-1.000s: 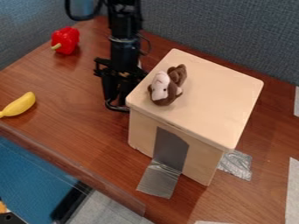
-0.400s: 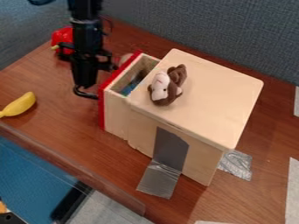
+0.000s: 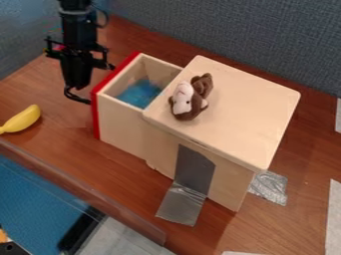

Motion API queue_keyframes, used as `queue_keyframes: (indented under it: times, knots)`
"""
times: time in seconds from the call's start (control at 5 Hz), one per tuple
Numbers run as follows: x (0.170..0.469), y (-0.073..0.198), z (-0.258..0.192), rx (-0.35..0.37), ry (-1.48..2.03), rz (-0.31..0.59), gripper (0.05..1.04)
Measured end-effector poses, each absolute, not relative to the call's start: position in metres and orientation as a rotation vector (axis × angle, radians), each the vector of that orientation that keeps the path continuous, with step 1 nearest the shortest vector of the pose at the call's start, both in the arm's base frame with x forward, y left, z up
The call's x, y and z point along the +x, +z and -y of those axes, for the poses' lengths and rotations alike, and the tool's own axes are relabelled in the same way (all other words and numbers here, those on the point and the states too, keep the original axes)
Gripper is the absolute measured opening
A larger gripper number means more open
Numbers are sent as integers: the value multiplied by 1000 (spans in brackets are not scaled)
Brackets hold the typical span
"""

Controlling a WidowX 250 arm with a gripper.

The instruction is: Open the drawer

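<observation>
Compared with the frame 0.4 s ago, the drawer (image 3: 123, 129) is extended farther toward 10 o'clock, and more of its interior is exposed. The gripper (image 3: 77, 93) is displaced in the same direction. The cabinet (image 3: 243, 107) and the plush toy (image 3: 188, 101) hold their positions.

The arm (image 3: 79, 30) enters at the top edge, at 11 o'clock, and hangs nearly vertical. The gripper points downward, just beside the red front panel (image 3: 95, 115) of the drawer, on its 9 o'clock side. Whether the gripper is spread or pressed together cannot be determined; contact with the panel is likewise unclear.

The drawer projects from the cabinet toward 10 o'clock and contains blue material (image 3: 140, 93). The brown-and-white plush toy rests on the cabinet top, near the edge facing the drawer. The yellow banana (image 3: 22, 118) lies on the tabletop (image 3: 63, 134) at 9 o'clock, well apart from the drawer. Behind the arm, at 10 o'clock, a red object (image 3: 59, 48) is mostly blocked from sight. Grey tape (image 3: 181, 204) extends from the cabinet at 6 o'clock; a second strip (image 3: 269, 188) lies at 4 o'clock
</observation>
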State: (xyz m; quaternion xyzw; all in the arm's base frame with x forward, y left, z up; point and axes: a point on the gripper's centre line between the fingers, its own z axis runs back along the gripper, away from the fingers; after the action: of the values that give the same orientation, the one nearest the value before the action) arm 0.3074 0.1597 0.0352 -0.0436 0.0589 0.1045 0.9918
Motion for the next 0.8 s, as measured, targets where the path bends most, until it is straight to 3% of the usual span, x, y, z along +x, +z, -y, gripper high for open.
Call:
queue_keyframes:
  times: [0.4,0.6,0.8]
  knots:
    - [310,38,-162,-87,211,-117,161]
    - [311,39,-166,-73,223,-101,369]
    - [316,79,-167,-28,209,20,672]
